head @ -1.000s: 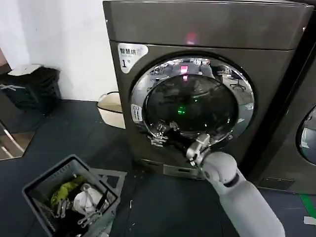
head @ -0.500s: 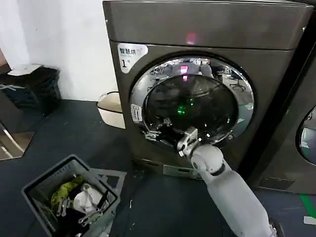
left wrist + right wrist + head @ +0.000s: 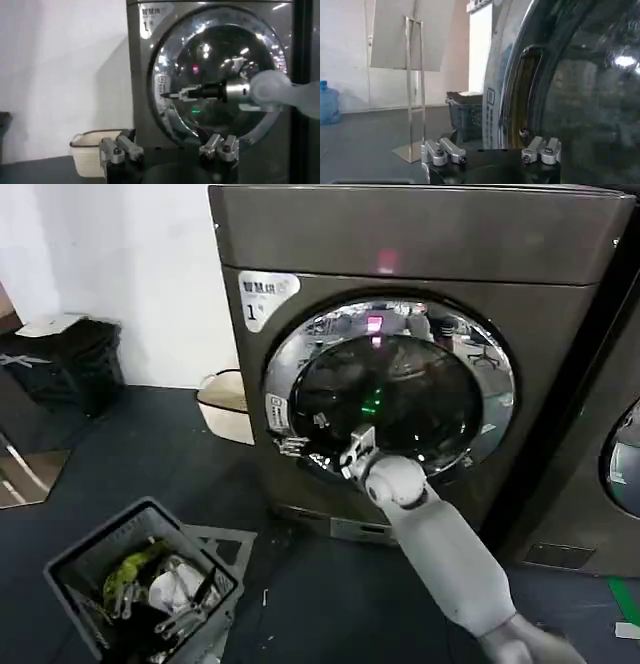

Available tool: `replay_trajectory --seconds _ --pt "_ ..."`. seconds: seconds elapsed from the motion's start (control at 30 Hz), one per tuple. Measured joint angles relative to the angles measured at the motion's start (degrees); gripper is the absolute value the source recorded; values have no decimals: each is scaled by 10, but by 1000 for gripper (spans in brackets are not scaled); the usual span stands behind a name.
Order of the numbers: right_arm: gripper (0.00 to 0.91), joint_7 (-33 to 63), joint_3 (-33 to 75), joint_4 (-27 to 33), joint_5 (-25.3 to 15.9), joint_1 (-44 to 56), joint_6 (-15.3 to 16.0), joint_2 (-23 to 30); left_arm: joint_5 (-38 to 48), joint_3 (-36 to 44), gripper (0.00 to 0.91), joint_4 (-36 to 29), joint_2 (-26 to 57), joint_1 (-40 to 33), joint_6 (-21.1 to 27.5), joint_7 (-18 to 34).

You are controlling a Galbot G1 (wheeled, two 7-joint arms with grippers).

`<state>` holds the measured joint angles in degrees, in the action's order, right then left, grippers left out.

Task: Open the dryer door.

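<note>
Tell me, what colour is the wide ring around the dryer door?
Shiny chrome silver, around dark tinted glass on the dryer door; clearest in the head view.

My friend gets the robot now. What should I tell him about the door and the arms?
Right tool: open, reaching across the lower left of the door, near its left rim; not gripping it.
Left tool: open, held back from the dryer, facing it.
Door: shut, flush on the dryer front. A slot in its left rim shows beside the right tool.
Done: the right arm is up at the door.
Left: probably hook that left-edge slot and swing the door open.
</note>
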<state>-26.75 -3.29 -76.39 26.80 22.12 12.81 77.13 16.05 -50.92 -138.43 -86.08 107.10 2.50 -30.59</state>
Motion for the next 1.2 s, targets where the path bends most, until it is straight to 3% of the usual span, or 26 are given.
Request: replay_trajectory --seconds 0.13,0.43,0.5,0.87,1.07,1.2 --pt "907 -22 -3 7 3 -6 0 3 0 -1 907 9 3 -6 13 1" --pt "907 -127 15 -7 9 5 -1 -18 32 -26 907 25 28 -39 119 4" --pt "907 -154 20 -14 9 10 -1 -25 33 -34 907 34 41 -53 140 -19" --pt "907 -300 56 -82 -14 57 -17 -74 144 -59 907 125 173 -152 125 3" --pt "907 -382 73 -128 -13 97 -28 -114 236 -35 907 197 249 -202 91 -4" --pt "907 -431 94 -153 -16 126 -31 -134 255 -7 907 243 291 -239 76 -1"
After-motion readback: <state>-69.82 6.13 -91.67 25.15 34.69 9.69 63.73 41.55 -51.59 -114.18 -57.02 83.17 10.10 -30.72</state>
